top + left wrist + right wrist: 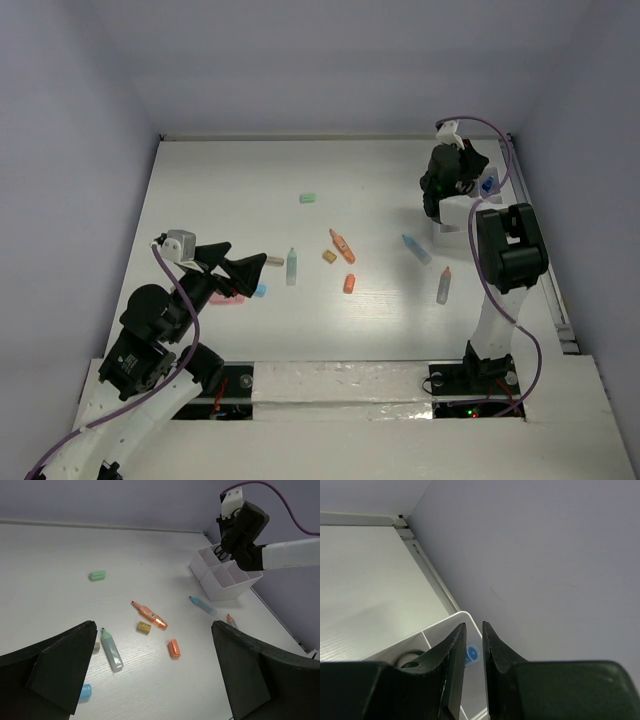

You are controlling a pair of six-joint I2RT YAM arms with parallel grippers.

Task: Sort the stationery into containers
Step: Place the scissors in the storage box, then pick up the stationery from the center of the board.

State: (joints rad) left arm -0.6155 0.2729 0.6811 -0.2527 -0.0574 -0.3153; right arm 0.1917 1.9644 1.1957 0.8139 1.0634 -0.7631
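While the right gripper (473,626) hangs over the white tray (227,587) at the table's right edge, its jaws are drawn to a thin slit with nothing seen between them. A small blue piece (471,653) lies in the tray below. The left gripper (155,680) hovers wide open and empty over the near left of the table (220,190). Spread between them lie an orange pen (150,615), a mint pen (111,650), a blue pen (202,604), a green eraser (97,575) and a tan eraser (144,627).
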